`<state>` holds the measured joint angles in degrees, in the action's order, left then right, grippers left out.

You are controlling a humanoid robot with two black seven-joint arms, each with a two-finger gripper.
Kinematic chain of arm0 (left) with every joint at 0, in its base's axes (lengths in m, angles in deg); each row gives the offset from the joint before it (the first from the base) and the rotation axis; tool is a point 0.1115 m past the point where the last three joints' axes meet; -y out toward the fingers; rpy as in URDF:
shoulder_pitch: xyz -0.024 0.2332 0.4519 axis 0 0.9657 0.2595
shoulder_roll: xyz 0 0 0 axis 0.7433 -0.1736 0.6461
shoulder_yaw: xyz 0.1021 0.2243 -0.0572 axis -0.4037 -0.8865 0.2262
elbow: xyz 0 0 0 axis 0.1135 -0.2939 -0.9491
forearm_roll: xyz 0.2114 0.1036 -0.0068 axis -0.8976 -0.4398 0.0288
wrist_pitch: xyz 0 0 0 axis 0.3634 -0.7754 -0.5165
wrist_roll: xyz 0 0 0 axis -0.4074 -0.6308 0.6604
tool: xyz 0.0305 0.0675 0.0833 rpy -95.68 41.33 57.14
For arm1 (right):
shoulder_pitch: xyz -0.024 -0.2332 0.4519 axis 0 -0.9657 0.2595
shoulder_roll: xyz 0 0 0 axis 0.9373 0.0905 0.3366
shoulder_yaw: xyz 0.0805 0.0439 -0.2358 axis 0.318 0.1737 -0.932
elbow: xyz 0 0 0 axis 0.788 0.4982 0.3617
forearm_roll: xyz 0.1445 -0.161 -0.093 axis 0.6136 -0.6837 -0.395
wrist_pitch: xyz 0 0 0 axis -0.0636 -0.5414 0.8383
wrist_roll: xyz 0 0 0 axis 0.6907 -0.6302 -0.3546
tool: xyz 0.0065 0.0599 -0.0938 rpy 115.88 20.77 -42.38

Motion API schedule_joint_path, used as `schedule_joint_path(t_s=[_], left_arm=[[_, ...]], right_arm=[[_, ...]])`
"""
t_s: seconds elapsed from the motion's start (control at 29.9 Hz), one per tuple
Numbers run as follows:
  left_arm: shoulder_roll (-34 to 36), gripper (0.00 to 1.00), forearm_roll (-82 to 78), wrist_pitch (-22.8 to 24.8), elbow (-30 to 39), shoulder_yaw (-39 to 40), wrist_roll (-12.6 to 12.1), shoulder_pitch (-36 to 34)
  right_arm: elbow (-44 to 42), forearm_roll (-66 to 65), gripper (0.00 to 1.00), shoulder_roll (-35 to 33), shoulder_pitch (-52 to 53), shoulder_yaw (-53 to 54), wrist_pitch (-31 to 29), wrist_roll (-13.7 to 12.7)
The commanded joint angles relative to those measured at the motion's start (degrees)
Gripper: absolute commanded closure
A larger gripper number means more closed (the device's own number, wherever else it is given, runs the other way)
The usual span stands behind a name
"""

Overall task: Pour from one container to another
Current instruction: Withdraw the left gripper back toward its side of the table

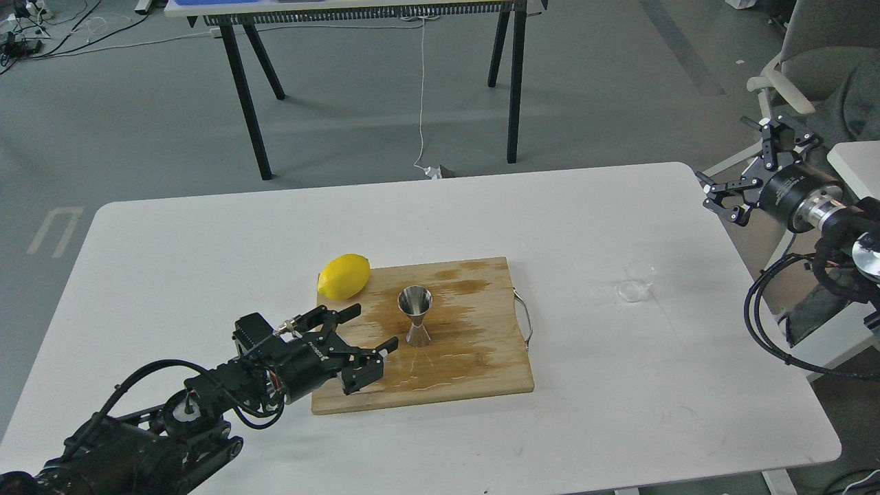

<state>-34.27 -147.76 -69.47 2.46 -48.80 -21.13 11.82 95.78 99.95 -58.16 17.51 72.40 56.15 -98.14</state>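
Note:
The steel jigger [415, 315] stands upright on the wooden cutting board [467, 357], free of any grip. My left gripper [370, 327] is open and empty, just left of the jigger over the board's left part. The tiny clear glass cup [636, 281] sits on the white table [206, 275] to the right of the board. My right gripper [735, 165] is open and empty, raised beyond the table's right edge, well above and right of the cup.
A yellow lemon [344, 276] rests at the board's back left corner. The board has a metal handle [525, 317] on its right side and wet patches. A chair [811, 75] and a second table [371, 14] stand beyond.

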Motion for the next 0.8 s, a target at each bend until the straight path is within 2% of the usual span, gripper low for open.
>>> schedule_joint_path(t_s=[0.0, 0.07, 0.17, 0.23, 0.37, 0.4, 0.43, 0.64, 0.77], left_arm=[[8.69, 0.02, 9.84, 0.0, 9.35, 0.43, 0.0, -0.94], [13.79, 0.02, 16.51, 0.0, 13.57, 1.22, 0.0, -1.64], [17.24, 0.02, 26.0, 0.0, 16.4, 4.11, 0.0, -4.19], [18.82, 0.02, 32.95, 10.01, 16.49, 8.32, 0.0, -4.55], [20.76, 0.02, 46.48, 39.09, 15.7, 19.66, 0.0, -4.46], [21.11, 0.01, 50.95, 48.99, 14.74, 22.47, 0.0, -4.46], [21.46, 0.01, 53.52, 55.01, 13.6, 23.71, 0.0, -4.46], [21.82, 0.01, 65.84, 56.0, -1.42, 25.04, 0.0, -7.71], [19.01, 0.01, 67.61, 56.0, -4.6, 24.43, 0.0, -7.89]], right_arm=[[0.0, 0.0, 0.02, 0.14, -0.04, 0.1, 0.0, 0.11], [-0.09, 0.0, 0.02, 0.67, -0.04, 0.53, 0.0, 0.11], [-0.18, 0.0, 0.02, 1.64, -0.04, 1.15, 0.0, 0.11], [-0.18, 0.0, 0.02, 2.78, -0.04, 1.41, 0.0, 0.11], [-0.27, -0.09, 0.02, 6.82, 0.32, 2.55, 0.0, 0.11], [-0.35, -0.09, 0.02, 8.04, 0.58, 2.64, 0.0, 0.11], [-0.44, -0.09, 0.02, 8.75, 0.67, 2.73, 0.0, 0.11], [-0.09, 0.43, 0.02, 15.87, 0.76, 7.99, 0.0, -0.07], [2.88, 9.72, 0.02, 17.2, -0.12, 13.97, 0.0, -0.07]])
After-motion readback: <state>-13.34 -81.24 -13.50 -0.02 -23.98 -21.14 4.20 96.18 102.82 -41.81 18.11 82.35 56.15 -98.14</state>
